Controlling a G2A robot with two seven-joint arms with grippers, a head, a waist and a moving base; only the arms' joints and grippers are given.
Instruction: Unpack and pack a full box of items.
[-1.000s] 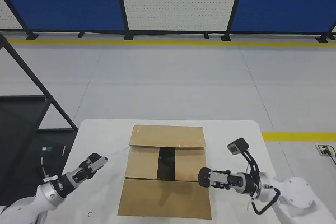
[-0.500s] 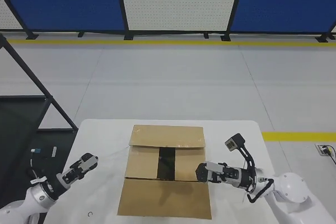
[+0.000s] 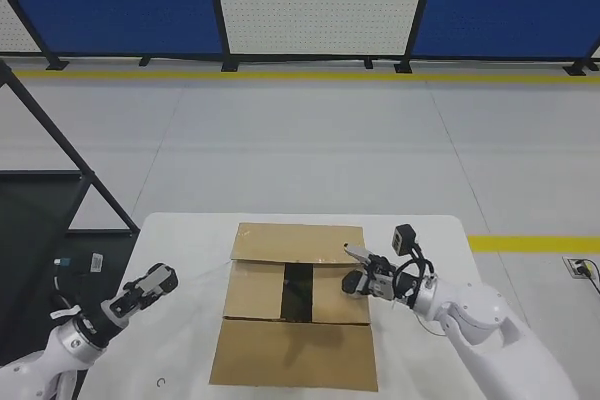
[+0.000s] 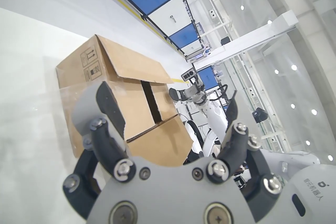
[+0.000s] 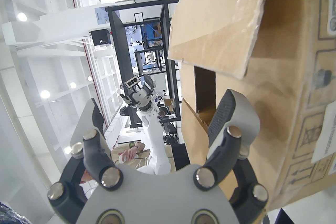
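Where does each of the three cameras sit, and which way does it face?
Top view: high on the robot, facing down at table and box; left pincer and right pincer show.
Left wrist view: on left wrist, facing the box across the table; own open pincer shows.
Right wrist view: on right wrist, beside the box's top; own open pincer shows.
Shared: the box's dark gap.

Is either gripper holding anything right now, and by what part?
Nothing held. Left gripper open, apart from the box; right gripper open at its top.

Left hand (image 3: 162,277) and right hand (image 3: 352,268) face each other, both with jaws spread wide.
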